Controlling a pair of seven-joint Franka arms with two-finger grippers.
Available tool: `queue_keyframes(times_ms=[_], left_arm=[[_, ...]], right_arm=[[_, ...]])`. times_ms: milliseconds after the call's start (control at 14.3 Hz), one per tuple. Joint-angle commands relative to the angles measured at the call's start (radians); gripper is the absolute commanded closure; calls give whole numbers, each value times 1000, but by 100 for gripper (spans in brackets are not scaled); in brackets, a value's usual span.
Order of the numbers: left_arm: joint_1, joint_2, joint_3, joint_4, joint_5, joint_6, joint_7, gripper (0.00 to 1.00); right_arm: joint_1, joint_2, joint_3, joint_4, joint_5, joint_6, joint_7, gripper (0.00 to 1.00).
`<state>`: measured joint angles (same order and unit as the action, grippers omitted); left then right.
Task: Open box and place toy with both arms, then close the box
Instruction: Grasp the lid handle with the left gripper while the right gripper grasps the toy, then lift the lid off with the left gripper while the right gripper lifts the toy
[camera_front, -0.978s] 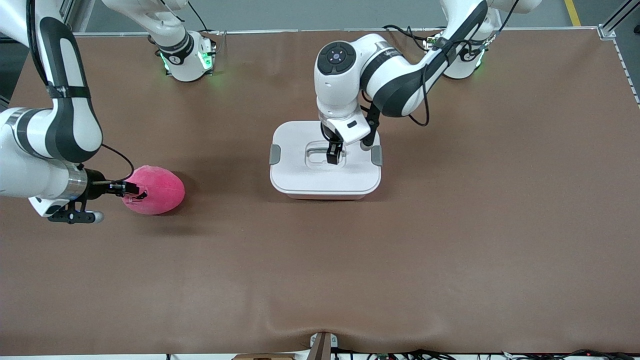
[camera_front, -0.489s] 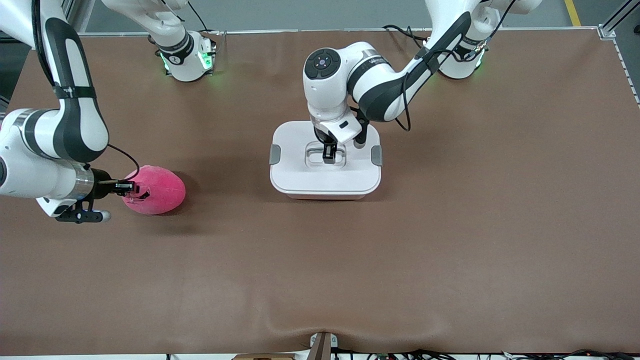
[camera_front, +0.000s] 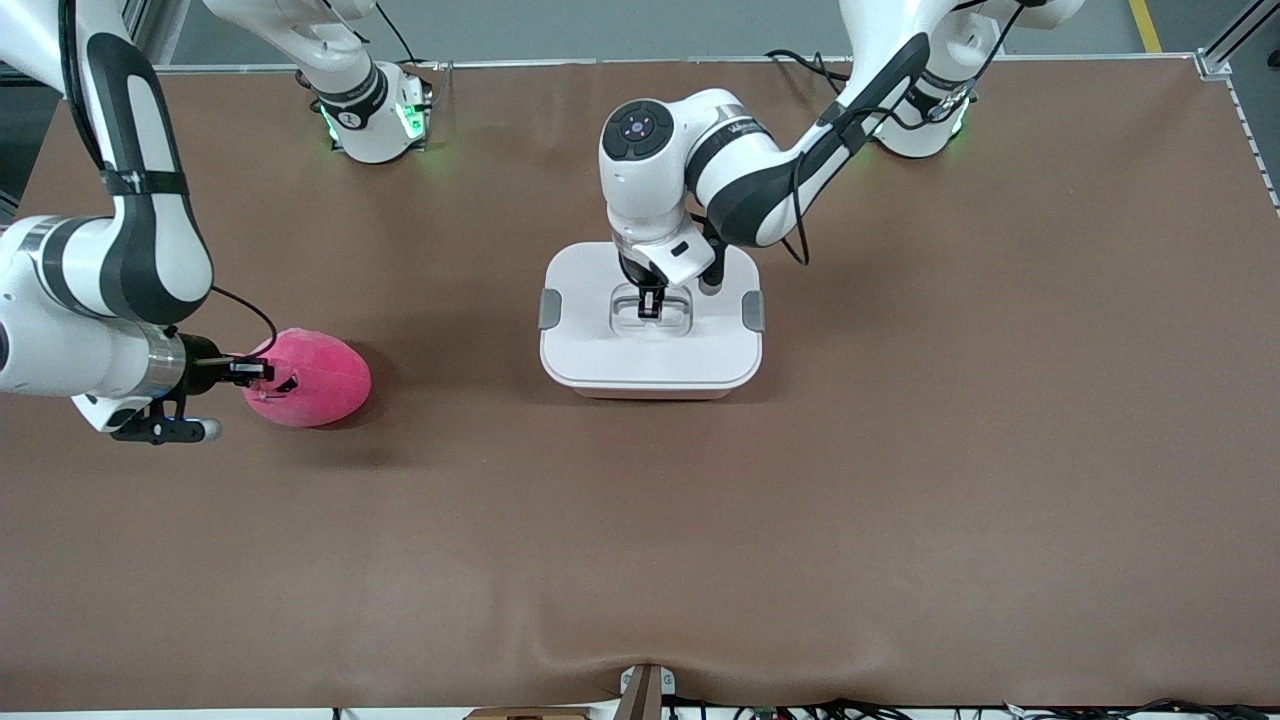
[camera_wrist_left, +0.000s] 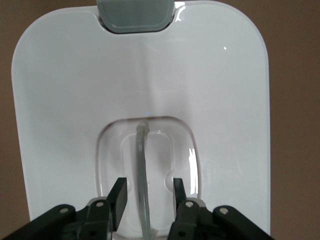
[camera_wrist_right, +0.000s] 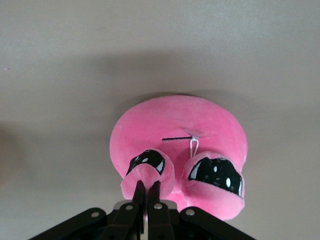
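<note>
Right claw (camera_wrist_right: 147, 192) pinches toy (camera_wrist_right: 180, 145); left claw (camera_wrist_left: 148, 192) apparently straddles handle (camera_wrist_left: 141, 165).

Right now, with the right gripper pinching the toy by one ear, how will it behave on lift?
The toy looks soft plush, so it will probably sag and swing below the right gripper. It seems light. The pinched ear may stretch or slip.
</note>
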<state>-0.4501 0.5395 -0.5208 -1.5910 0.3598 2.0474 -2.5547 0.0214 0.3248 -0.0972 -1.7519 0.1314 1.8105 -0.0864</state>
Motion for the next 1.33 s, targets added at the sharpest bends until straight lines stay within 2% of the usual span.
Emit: queue_keyframes(times_ms=[0, 140, 210, 279, 908, 1257], left_arm=[[-10, 20, 2, 29, 25, 2, -21, 72], [-10, 22, 4, 29, 25, 2, -18, 86], [-9, 22, 4, 29, 25, 2, -12, 96], [-6, 19, 4, 31, 28, 2, -4, 100], [27, -9, 5, 72, 25, -16, 99, 100], [57, -70, -4, 80, 1, -52, 126, 100]], right_arm=[[2, -7, 2, 116, -9, -135, 2, 100], [2, -7, 2, 185, -7, -209, 2, 100], [5, -7, 2, 205, -6, -221, 7, 100], [11, -9, 4, 219, -6, -230, 11, 100], [18, -29, 4, 285, -7, -307, -29, 100], [129, -29, 5, 307, -33, -301, -35, 100]])
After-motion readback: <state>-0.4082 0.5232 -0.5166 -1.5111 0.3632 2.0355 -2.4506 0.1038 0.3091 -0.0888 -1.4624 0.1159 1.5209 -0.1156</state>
